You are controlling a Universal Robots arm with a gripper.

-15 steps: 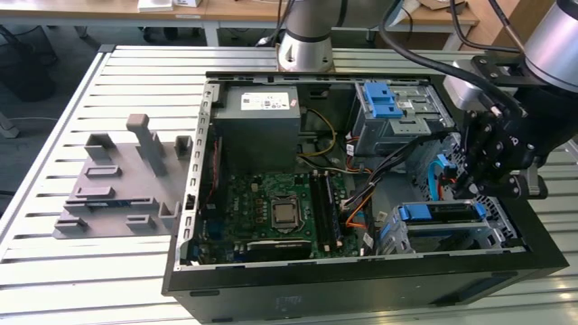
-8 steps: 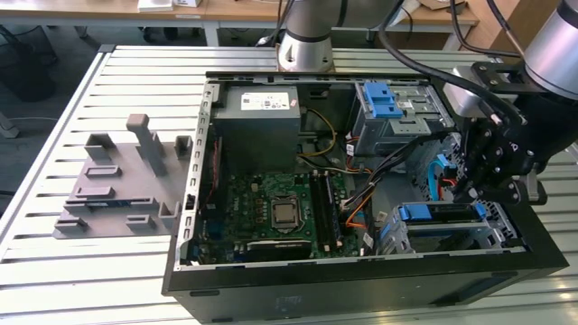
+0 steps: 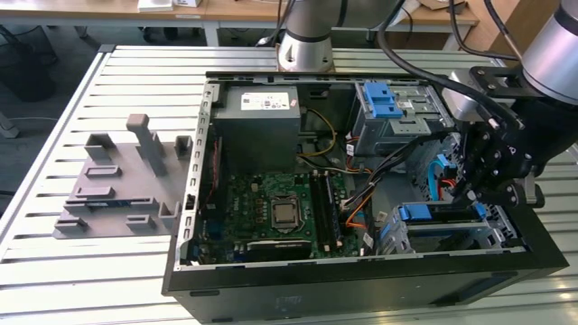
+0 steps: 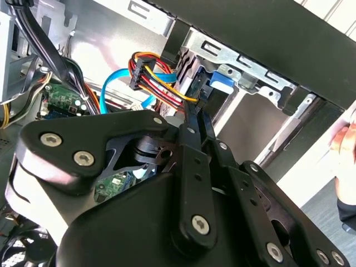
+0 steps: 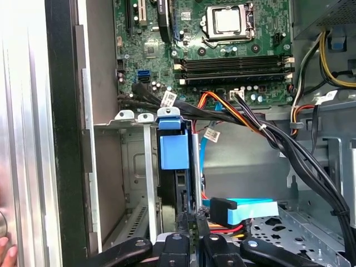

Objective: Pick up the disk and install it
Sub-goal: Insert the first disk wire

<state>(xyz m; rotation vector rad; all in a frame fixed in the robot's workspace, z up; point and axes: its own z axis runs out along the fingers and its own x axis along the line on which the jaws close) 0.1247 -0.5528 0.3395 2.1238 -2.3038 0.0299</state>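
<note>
One gripper works inside the case, at about four o'clock from the motherboard. Its fingers look pinched narrow on the edge of the disk, standing in the lower drive cage. Keeping the disk square to the cage slot should prevent binding.

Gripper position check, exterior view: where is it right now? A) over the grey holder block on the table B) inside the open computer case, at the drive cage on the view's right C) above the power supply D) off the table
B: the gripper reaches into the computer case by the blue-latched drive cage, away from the grey holder block.
</note>
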